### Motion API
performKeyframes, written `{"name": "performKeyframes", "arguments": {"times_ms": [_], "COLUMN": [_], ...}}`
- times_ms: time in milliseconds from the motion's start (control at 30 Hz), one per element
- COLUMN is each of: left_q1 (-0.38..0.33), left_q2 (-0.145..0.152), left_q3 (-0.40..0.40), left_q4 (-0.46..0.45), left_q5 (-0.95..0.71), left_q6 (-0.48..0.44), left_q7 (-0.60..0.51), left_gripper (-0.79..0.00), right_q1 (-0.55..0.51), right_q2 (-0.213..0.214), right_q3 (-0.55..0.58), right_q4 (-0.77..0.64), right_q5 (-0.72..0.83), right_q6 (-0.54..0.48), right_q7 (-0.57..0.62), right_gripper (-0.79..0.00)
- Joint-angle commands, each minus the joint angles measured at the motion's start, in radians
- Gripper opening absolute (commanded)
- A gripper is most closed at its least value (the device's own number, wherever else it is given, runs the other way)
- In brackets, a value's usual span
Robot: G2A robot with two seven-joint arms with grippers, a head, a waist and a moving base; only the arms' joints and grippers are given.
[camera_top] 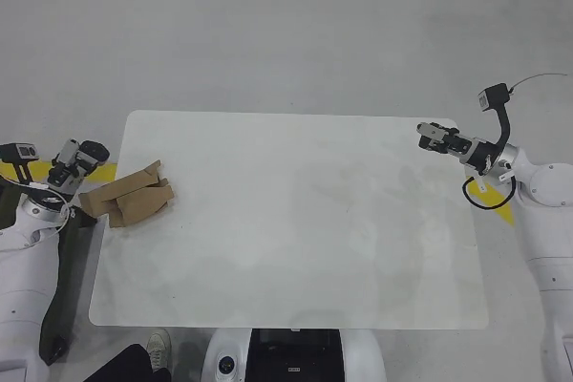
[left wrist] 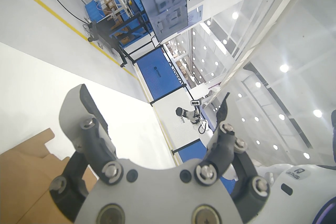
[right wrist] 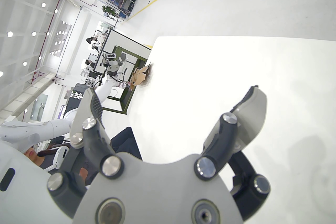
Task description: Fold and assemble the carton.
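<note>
Carton (camera_top: 129,199) lying loosely creased, unassembled, overhanging the table (camera_top: 296,239) edge. Left gripper (left wrist: 153,96) hanging beside it, right gripper (right wrist: 172,93) well apart; both gaping, holding nothing. Nearly all folding looking undone.

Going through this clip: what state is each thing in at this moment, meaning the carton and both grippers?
carton: not assembled, lying loosely folded at the left edge of the table, partly over the edge, not gripped.
left gripper: open, empty, off the table's left edge, close beside the carton.
right gripper: open, empty, at the table's far right corner, well away from the carton.
</note>
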Motion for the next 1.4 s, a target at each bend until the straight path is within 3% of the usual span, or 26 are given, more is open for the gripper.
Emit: {"name": "performKeyframes", "arguments": {"times_ms": [0, 267, 700, 1067, 1367], "left_q1": [0.000, 0.012, 0.003, -0.077, -0.125], "left_q2": [0.002, 0.009, 0.013, 0.004, -0.021], "left_q3": [-0.016, -0.078, -0.117, -0.055, -0.001], "left_q4": [0.032, 0.142, 0.335, 0.515, 0.606], "left_q5": [-0.004, 0.000, 0.011, 0.151, 0.186], "left_q6": [-0.003, -0.040, 0.011, 0.089, 0.096], "left_q7": [0.015, 0.095, 0.169, 0.225, 0.136], "left_gripper": [0.000, 0.000, 0.000, 0.000, 0.000], "right_q1": [0.000, 0.000, 0.000, 0.000, 0.000], "right_q2": [0.000, 0.000, 0.000, 0.000, 0.000], "right_q3": [0.000, 0.000, 0.000, 0.000, 0.000], "right_q4": [0.000, 0.000, 0.000, 0.000, 0.000], "right_q5": [0.000, 0.000, 0.000, 0.000, 0.000], "right_q6": [0.000, 0.000, 0.000, 0.000, 0.000], "right_q7": [0.000, 0.000, 0.000, 0.000, 0.000], "right_gripper": [0.000, 0.000, 0.000, 0.000, 0.000]}}
